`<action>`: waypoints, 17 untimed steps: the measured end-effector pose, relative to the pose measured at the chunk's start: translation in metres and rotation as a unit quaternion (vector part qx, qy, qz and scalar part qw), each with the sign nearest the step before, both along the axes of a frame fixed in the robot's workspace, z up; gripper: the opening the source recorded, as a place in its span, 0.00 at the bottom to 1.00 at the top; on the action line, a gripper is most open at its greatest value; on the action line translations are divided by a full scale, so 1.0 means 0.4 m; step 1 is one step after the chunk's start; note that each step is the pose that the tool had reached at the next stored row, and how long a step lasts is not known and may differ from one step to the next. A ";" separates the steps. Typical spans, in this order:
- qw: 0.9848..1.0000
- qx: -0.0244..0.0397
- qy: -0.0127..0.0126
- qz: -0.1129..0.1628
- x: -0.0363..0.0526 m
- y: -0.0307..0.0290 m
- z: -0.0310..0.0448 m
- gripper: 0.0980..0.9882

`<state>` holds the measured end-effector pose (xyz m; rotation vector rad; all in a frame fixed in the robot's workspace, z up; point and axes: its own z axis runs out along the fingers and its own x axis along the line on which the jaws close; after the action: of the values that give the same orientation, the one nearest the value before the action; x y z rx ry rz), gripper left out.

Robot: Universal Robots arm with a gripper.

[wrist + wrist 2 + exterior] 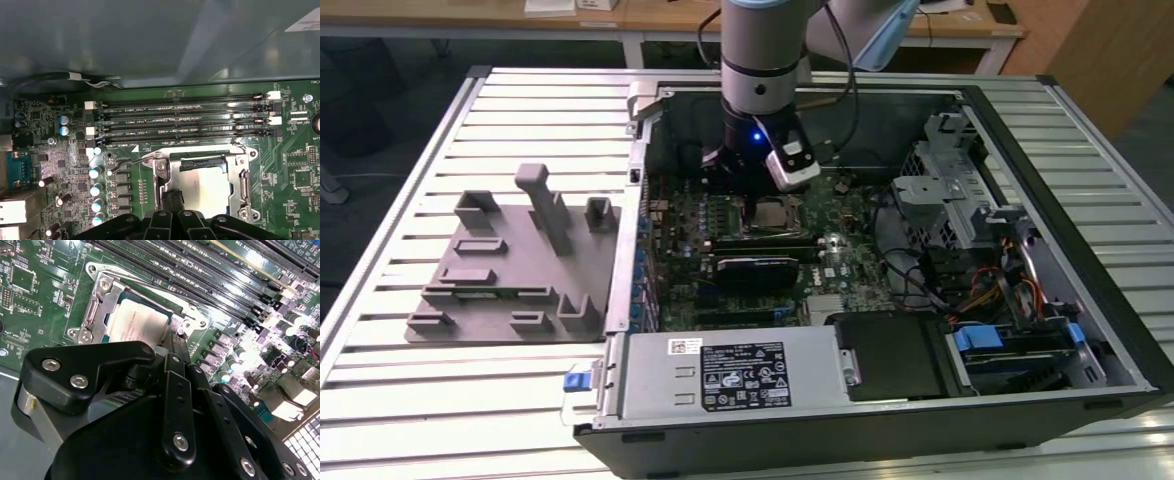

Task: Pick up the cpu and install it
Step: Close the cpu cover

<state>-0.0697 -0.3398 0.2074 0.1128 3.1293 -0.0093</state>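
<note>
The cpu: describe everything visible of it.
The cpu is a small flat square chip with a silver-grey metal top and a thin pale rim. It lies flat inside the metal-framed socket on the green motherboard, beside the memory slots. In both wrist views the pincer is at its edge; whether it touches the chip cannot be told.

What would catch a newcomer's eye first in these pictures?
The arm reaches down into the open case, its gripper low over the green board. In both wrist views the silver cpu lies in the socket, with the gripper at its edge. A grey tray sits on the slatted table at the exterior view's left.
</note>
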 end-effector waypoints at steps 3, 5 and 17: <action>1.000 0.000 0.000 0.000 0.000 0.000 -0.003 0.01; 1.000 0.000 0.000 0.000 0.000 0.000 -0.006 0.01; 1.000 0.001 0.000 0.005 -0.003 0.000 -0.012 0.01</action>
<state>-0.0708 -0.3398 0.2028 0.0984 3.1290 -0.0053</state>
